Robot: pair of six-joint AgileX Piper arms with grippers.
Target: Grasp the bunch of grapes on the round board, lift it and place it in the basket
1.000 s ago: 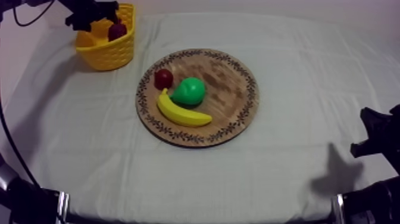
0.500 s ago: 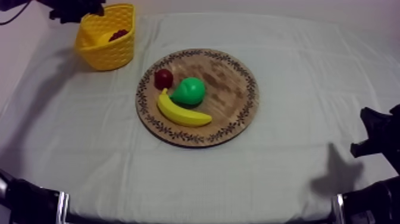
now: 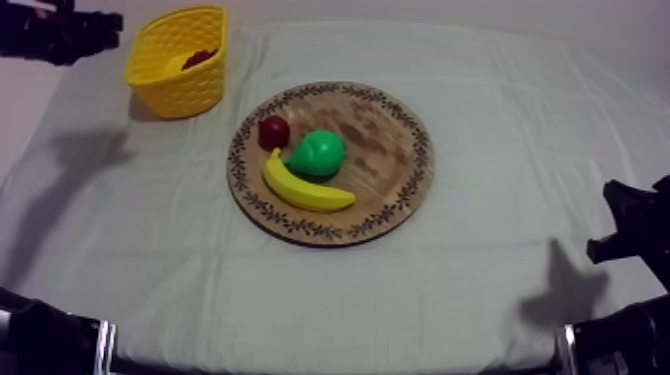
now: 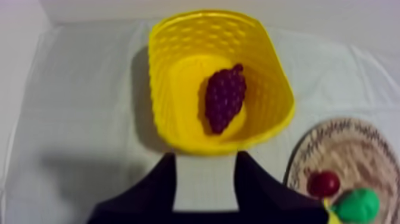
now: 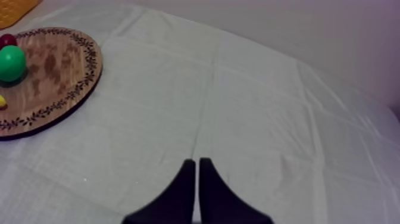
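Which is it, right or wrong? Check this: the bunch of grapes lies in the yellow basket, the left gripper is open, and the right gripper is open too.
Wrong in one respect: the right gripper is shut, its fingers lying together as a narrow wedge in the right wrist view. The rest stands: the bunch of grapes lies in the yellow basket, and the left gripper is open.

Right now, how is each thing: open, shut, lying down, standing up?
Left gripper: open, empty.
Right gripper: shut, empty.
Yellow basket: upright.
Bunch of grapes: lying inside the basket.
Wooden board: lying flat, carrying banana, pear, small red fruit.
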